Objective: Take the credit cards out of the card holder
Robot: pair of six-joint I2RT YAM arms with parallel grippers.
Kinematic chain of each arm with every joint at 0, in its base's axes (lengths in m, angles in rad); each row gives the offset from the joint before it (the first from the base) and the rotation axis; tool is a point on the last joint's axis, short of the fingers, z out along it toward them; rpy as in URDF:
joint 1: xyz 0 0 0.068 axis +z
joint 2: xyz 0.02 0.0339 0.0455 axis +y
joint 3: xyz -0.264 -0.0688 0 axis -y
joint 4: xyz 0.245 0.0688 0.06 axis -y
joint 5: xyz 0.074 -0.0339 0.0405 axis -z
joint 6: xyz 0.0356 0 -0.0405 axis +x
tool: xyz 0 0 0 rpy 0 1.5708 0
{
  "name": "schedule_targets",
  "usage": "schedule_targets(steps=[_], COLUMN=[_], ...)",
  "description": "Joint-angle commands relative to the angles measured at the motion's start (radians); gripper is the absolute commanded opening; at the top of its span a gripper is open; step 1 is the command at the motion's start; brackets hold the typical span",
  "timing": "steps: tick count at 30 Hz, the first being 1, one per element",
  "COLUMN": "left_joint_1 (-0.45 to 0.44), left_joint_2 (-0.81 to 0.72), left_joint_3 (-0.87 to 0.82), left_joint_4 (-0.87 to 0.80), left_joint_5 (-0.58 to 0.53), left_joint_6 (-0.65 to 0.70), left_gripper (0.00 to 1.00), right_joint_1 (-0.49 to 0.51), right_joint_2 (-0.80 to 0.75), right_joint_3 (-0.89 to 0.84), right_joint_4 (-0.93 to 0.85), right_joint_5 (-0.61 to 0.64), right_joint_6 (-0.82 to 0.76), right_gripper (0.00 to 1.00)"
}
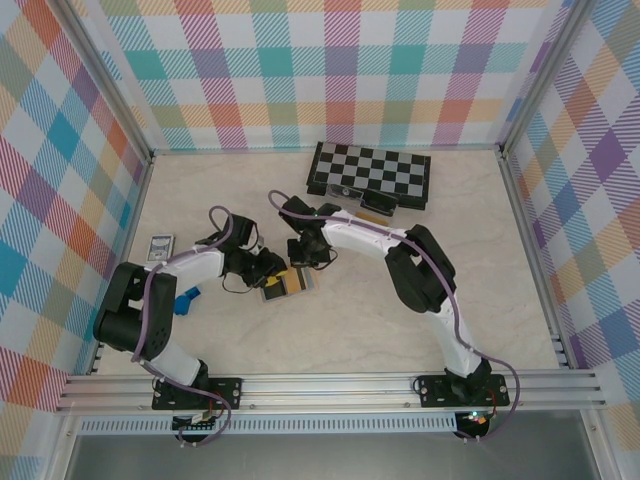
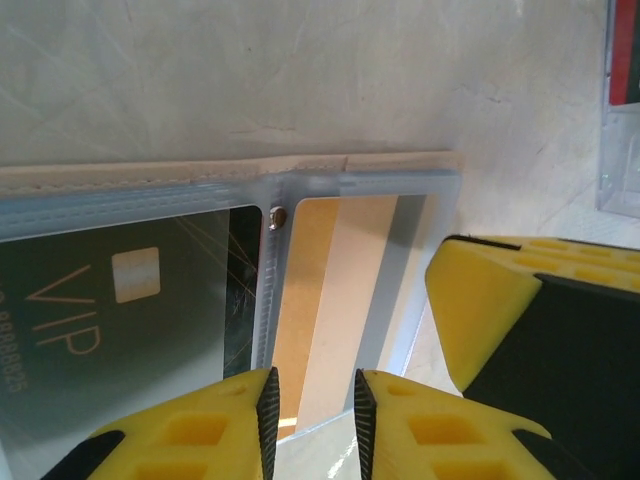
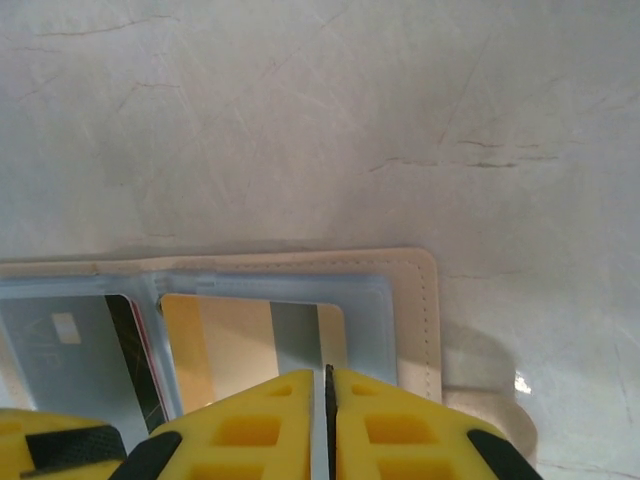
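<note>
I am holding my left tool (image 2: 312, 420) over the card holder (image 2: 130, 180), which is lying open and flat on the worktop (image 1: 400, 330). The jaws are standing a narrow gap apart, straddling one edge of the panel that is carrying the orange-tan card (image 2: 320, 280). I cannot tell whether they are pinching that edge or only resting on it.

My right tool (image 3: 328, 420) is sitting at another edge of the same panel, its jaws pressed together with only a thin dark seam between them. I cannot tell whether a card edge is caught in that seam. One of its yellow fingers (image 2: 490, 300) is showing just beside the panel's corner in my left wrist view.

Both cards are sitting inside the holder's clear pockets. The orange-tan one, with its pale stripe, is in one panel, and the dark grey VIP card (image 2: 100, 320) is in the panel across the fold.

Left of the holder, a blue-patterned playing-card box (image 1: 160, 247) is lying well apart. Beyond the holder, a clear plastic tray (image 2: 620, 150) with something red in it is lying near. Farther beyond, the chessboard (image 1: 370, 172) is resting well apart from the holder.
</note>
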Motion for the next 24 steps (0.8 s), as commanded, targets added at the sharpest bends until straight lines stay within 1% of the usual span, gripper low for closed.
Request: schedule_targets(steps=[1, 7, 16, 24], left_joint_1=[0.016, 0.028, 0.031, 0.032], left_joint_2=[0.026, 0.062, 0.119, 0.134], left_joint_3=[0.041, 0.049, 0.067, 0.065], left_joint_4=[-0.057, -0.068, -0.063, -0.059], left_joint_5=[0.033, 0.056, 0.057, 0.071], left_joint_6=[0.080, 0.151, 0.164, 0.167], left_gripper=[0.28, 0.28, 0.28, 0.27], right_joint_1=[-0.002, -0.007, -0.013, -0.017], right_joint_2=[0.042, 0.072, 0.099, 0.108], right_joint_3=[0.045, 0.054, 0.045, 0.034], right_joint_4=[-0.071, -0.093, -0.088, -0.072], right_joint_5=[-0.019, -0.027, -0.060, -0.094], right_joint_6=[-0.011, -0.014, -0.006, -0.007], right_gripper=[0.14, 0.14, 0.15, 0.15])
